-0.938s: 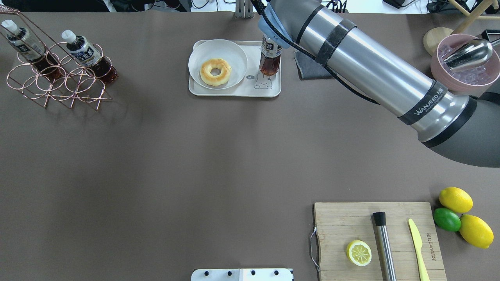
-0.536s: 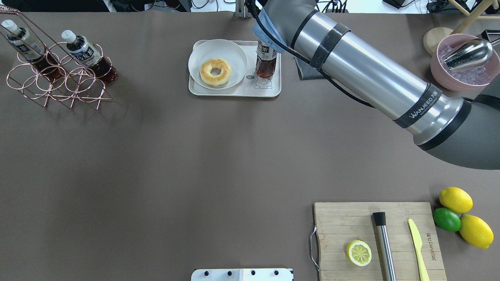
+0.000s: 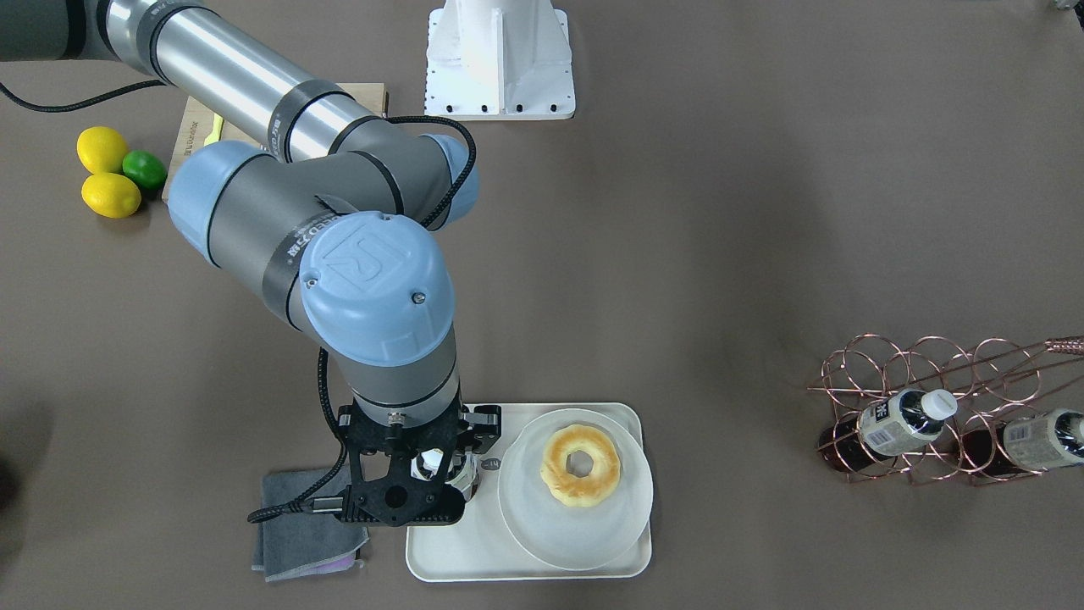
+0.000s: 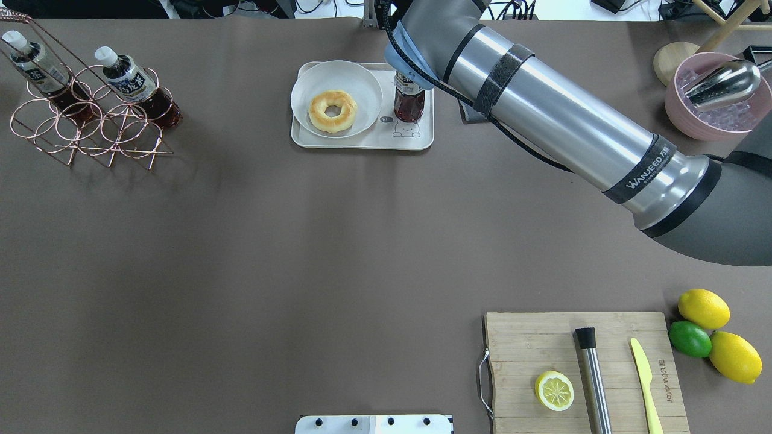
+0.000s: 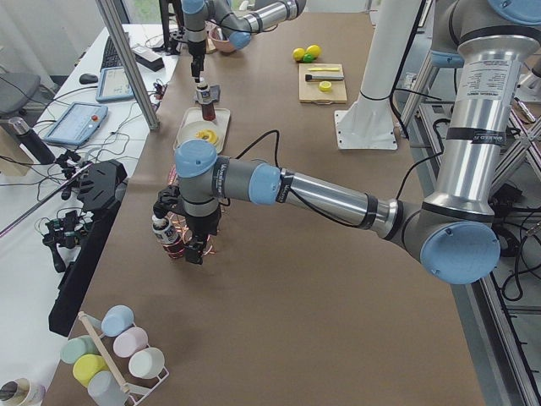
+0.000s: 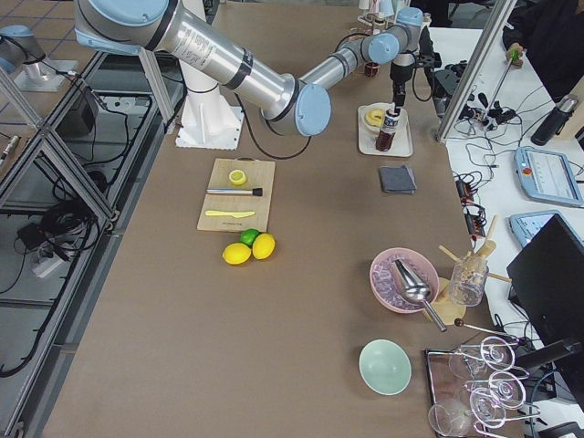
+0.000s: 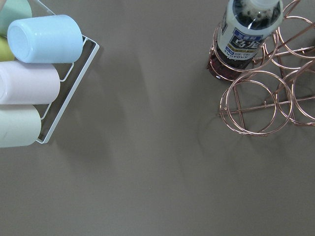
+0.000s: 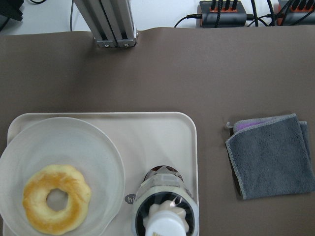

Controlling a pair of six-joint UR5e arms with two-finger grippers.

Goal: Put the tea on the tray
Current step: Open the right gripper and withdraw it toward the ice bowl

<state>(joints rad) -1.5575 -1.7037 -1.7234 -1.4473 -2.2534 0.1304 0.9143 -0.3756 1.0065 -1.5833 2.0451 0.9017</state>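
The tea bottle (image 4: 409, 103) is upright over the right part of the cream tray (image 4: 362, 142), just behind the bear drawing; I cannot tell if its base touches the tray. My right gripper (image 3: 434, 466) reaches straight down and is opening around its white-capped top. The right wrist view shows the tea bottle (image 8: 165, 209) from above, on the tray (image 8: 162, 129). Two like bottles (image 4: 137, 89) lie in the copper wire rack (image 4: 90, 129). My left gripper (image 5: 191, 247) hovers over that rack; I cannot tell if it is open.
A white plate (image 4: 362, 84) with a doughnut (image 4: 332, 111) fills the tray's left part. A grey cloth (image 8: 270, 153) lies right of the tray. A pink ice bowl (image 4: 718, 120), a cutting board (image 4: 531, 337) and lemons (image 4: 703, 308) are on the right.
My right gripper has opened wider around the tea bottle over the tray.
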